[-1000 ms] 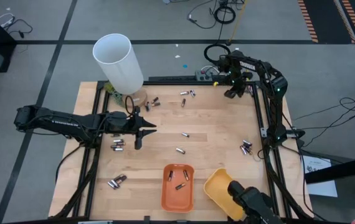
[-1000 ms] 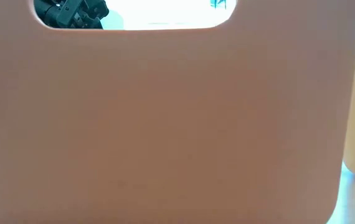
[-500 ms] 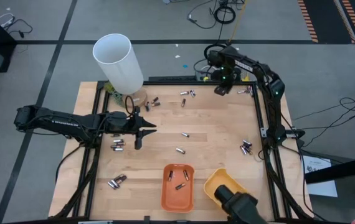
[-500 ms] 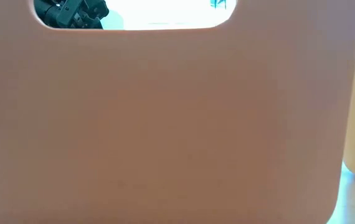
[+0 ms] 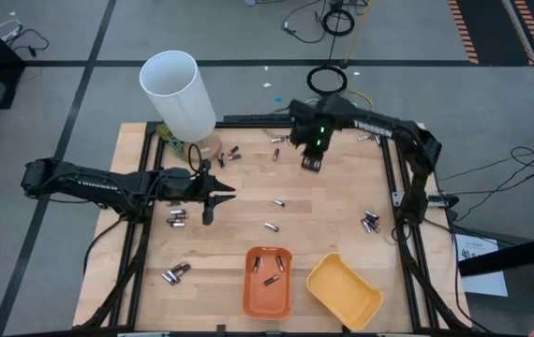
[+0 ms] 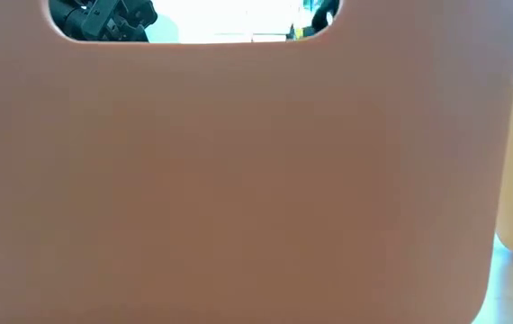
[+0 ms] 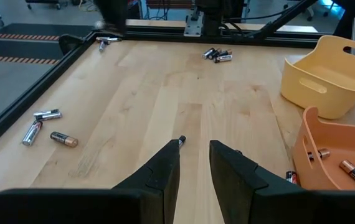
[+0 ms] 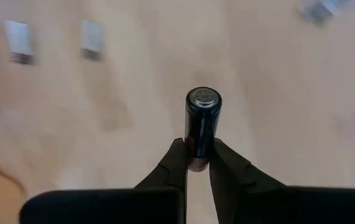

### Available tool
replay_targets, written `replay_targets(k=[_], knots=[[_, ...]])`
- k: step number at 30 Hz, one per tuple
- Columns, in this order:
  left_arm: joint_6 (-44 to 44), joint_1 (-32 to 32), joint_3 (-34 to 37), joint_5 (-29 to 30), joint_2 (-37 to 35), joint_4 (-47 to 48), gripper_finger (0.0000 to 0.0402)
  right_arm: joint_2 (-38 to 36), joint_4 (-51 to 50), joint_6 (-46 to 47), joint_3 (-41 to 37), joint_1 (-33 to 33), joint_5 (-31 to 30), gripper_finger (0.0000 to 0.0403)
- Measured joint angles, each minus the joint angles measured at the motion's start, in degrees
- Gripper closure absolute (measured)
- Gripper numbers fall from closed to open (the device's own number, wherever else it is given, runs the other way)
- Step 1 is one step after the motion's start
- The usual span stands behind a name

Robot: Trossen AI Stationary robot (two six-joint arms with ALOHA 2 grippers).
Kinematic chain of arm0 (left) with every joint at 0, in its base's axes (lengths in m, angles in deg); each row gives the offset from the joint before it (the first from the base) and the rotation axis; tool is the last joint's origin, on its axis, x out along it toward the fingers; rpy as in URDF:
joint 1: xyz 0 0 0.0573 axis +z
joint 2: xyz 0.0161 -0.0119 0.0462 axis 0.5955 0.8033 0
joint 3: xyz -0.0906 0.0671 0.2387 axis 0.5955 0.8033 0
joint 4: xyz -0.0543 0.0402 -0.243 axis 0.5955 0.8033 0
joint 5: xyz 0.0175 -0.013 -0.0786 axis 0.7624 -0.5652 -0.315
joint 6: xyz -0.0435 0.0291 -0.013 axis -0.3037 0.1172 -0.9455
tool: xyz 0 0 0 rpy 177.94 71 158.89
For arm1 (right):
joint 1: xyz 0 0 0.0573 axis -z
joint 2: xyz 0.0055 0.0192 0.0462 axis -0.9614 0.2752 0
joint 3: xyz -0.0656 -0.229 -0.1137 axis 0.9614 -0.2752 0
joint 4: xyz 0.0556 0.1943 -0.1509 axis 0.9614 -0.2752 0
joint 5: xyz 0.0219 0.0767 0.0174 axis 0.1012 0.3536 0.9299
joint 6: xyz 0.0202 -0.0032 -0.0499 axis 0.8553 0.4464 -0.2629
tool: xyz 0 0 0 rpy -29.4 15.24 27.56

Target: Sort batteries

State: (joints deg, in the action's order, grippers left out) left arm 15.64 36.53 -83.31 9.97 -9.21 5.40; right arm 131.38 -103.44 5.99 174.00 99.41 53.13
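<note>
Small batteries lie scattered on the wooden table point(image 5: 323, 201), among them one at the middle point(image 5: 277, 201), a cluster at the right edge point(image 5: 370, 222) and another at the left point(image 5: 178, 217). My right gripper point(image 5: 311, 164) hangs over the far middle, shut on a dark battery point(image 8: 202, 121). At the left, my left gripper point(image 7: 195, 146) is open above the table with nothing between its fingers. An orange tray point(image 5: 253, 298) with a few batteries in it point(image 5: 265, 267) and a yellow tray point(image 5: 342, 290) stand at the near edge. My right gripper pinches the dark battery by its coppery end point(image 8: 197, 158) between its two fingertips point(image 8: 172, 165). The fingers come from above, pointing steeply down, and run along the battery. The battery sticks out past the fingertips, its silver-capped end point(image 8: 203, 97) facing up, lifted clear.
A tall white tube point(image 5: 178, 94) stands at the far left corner. A black frame point(image 5: 393, 187) runs along the table's edges. The orange tray's wall point(image 6: 238, 180) fills the low view; its handle cut-out shows my left arm point(image 6: 103, 18).
My right gripper has swung from the far right corner toward the table's left along the far edge, rising and tipping steeply downward; it now hangs over the far middle of the table.
</note>
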Motion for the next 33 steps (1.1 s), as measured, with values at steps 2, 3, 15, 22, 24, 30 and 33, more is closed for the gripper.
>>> replay_targets(k=[2, 3, 15, 22, 24, 30, 33], knots=[[0.3, 0.0, 0.0, 0.0, 0.0, 0.0, 0.0304, -2.0, 4.3, 2.2, -2.2, -5.1, 1.5, 0.0376], [0.4, 0.0, 0.0, 0.0, 0.0, 0.0, 0.0304, -3.1, 6.7, 3.6, -3.5, -7.5, 2.0, 0.0376], [1.5, 0.0, 0.3, 0.0, 0.0, -3.4, 0.0304, -7.0, 44.6, 18.7, -17.6, -35.1, 2.1, 0.0376], [-3.0, -2.8, 0.3, -4.1, 0.0, -2.6, 0.0304, -3.9, 51.5, 22.3, -17.6, -42.3, -4.3, 0.0374], [-3.0, -4.7, 0.3, -4.5, 0.0, -2.7, 0.0304, -3.2, 48.7, 23.4, -17.6, -43.7, -7.3, 0.0374], [-4.0, -9.6, 0.3, -4.3, 0.0, -6.2, 0.0304, -0.4, 45.0, 28.3, -17.6, -45.1, -8.9, 0.0373], [-3.1, -11.5, 0.3, -3.8, 0.0, -6.6, 0.0304, 0.5, 45.3, 29.5, -17.6, -45.4, -8.8, 0.0372]])
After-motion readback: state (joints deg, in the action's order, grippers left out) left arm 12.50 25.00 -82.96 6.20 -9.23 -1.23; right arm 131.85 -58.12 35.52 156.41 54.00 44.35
